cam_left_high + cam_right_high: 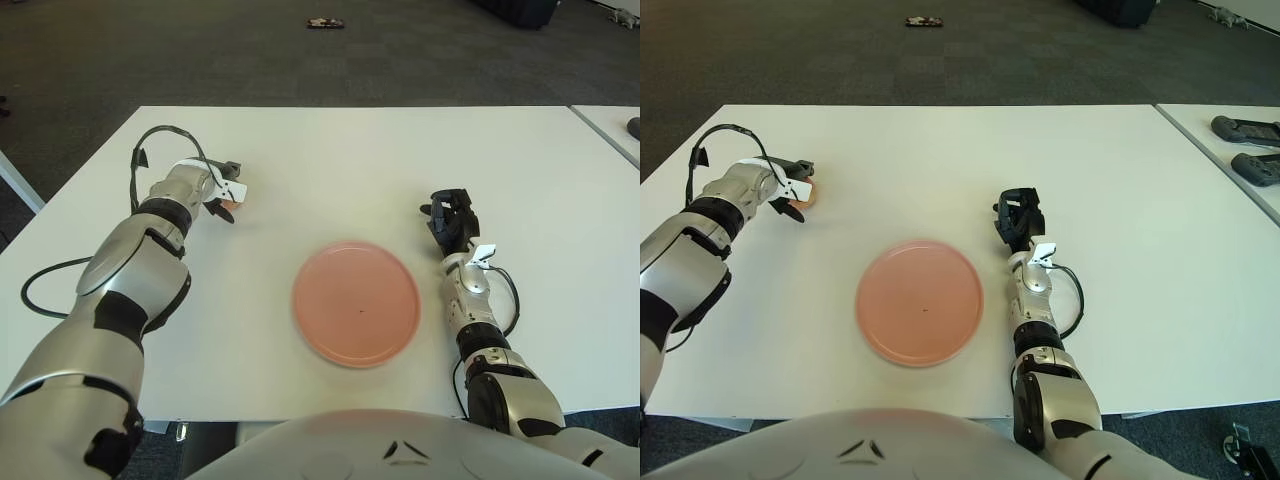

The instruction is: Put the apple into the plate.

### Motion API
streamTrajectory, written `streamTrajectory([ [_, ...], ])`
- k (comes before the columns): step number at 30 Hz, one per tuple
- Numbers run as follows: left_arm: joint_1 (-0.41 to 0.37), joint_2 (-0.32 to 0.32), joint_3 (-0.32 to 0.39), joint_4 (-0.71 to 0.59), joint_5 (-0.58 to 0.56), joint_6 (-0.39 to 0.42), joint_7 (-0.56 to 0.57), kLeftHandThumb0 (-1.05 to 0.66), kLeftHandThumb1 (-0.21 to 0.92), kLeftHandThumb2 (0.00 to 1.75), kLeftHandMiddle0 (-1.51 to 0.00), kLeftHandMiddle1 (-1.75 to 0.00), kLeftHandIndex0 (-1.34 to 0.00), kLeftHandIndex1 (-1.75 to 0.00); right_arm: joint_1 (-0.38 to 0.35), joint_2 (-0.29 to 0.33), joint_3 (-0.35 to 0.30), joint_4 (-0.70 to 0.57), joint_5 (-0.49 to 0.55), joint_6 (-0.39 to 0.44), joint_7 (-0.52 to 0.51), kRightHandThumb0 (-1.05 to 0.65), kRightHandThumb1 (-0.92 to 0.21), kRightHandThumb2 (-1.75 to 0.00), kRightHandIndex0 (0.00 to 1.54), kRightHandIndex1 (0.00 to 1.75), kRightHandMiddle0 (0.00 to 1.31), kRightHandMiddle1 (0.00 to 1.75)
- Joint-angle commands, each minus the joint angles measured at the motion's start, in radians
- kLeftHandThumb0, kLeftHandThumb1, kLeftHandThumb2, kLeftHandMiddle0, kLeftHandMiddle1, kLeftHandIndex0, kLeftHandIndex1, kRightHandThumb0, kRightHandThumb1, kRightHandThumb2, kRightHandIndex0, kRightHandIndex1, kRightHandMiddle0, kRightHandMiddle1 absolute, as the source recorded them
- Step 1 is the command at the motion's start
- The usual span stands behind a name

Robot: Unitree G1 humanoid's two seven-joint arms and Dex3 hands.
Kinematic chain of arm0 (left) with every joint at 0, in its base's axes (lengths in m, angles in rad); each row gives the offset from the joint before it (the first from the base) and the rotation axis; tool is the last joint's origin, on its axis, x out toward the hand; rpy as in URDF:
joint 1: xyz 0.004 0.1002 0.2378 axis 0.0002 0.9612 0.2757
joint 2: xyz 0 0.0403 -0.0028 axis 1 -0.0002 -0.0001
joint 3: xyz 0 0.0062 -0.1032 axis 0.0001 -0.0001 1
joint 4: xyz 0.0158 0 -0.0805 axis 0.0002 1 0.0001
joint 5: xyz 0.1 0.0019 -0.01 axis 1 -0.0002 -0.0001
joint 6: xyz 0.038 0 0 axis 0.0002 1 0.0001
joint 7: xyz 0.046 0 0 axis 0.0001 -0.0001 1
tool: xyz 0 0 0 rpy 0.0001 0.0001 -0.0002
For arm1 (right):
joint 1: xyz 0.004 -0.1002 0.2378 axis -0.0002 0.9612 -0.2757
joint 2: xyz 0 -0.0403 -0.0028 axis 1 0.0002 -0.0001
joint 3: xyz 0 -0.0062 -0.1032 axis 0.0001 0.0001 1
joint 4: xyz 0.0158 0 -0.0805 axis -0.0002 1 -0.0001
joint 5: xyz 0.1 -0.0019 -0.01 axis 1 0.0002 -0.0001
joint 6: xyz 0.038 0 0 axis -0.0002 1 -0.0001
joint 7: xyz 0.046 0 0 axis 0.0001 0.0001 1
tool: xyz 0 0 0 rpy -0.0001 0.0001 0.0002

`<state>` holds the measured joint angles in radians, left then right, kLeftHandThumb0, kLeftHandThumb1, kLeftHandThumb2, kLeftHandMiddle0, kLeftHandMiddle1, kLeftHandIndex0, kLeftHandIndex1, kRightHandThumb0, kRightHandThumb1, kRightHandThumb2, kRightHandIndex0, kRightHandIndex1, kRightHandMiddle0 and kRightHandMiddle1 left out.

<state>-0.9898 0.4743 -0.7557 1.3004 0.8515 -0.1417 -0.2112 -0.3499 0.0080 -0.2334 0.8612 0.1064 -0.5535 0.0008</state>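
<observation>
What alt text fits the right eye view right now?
The left hand is closing around the apple at the table's left side, away from the empty pink plate at centre. The right hand shows just right of the plate.
</observation>
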Motion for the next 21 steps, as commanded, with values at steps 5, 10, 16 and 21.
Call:
streamTrajectory([
  [5,0.097,-0.015,-0.017,0.031,0.019,-0.013,0.064,-0.66,0.32,0.77,-0.47,-1.08,0.00,-0.92,0.041,-0.002,-0.013,0.056,0.018,0.037,0.002,-0.35,-0.91,-0.53,0.37,1.43,0.20,1.75],
  [10,0.114,-0.016,0.001,0.034,0.003,-0.020,0.126,-0.59,0.26,0.86,-0.46,-1.11,0.00,-1.09,0.038,-0.004,-0.015,0.058,0.018,0.044,0.001,-0.35,-0.92,-0.52,0.35,1.42,0.20,1.75],
  [16,0.134,-0.018,0.018,0.039,-0.013,-0.019,0.181,-0.50,0.19,0.96,-0.48,-1.18,0.00,-1.33,0.035,-0.006,-0.019,0.061,0.021,0.048,0.004,-0.35,-0.91,-0.52,0.35,1.42,0.20,1.75],
  [21,0.149,-0.018,0.033,0.040,-0.022,-0.014,0.228,-0.43,0.17,1.02,-0.52,-1.23,-0.14,-1.53,0.033,-0.012,-0.021,0.069,0.022,0.048,0.009,-0.35,-0.91,-0.53,0.34,1.42,0.21,1.75],
])
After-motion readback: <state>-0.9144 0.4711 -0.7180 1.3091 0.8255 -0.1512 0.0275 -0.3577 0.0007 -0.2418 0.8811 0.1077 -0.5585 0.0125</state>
